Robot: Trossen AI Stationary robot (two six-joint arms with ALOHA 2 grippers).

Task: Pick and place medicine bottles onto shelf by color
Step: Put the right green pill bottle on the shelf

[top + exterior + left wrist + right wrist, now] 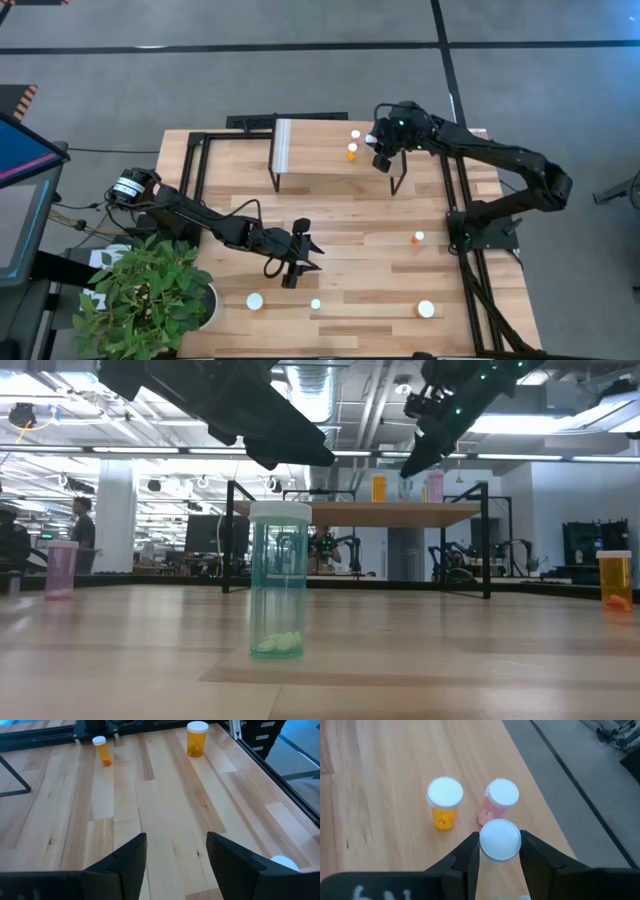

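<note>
Jaws flank white-capped bottle (500, 840).

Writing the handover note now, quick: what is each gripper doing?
Left gripper: open, holding nothing, above the table.
Right gripper: fingers around a white-capped bottle over the shelf.

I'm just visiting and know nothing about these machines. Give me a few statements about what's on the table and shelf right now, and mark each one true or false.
1. The right pincer has a white-capped bottle between its fingers over the shelf. True.
2. An orange bottle and a pink bottle stand side by side on the shelf. True.
3. The left pincer is gripping a bottle. False: it is open and holds nothing, above bare tabletop.
4. The green bottle on the table lies on its side. False: it stands upright.
5. A potted plant sits at a table corner. True.
</note>
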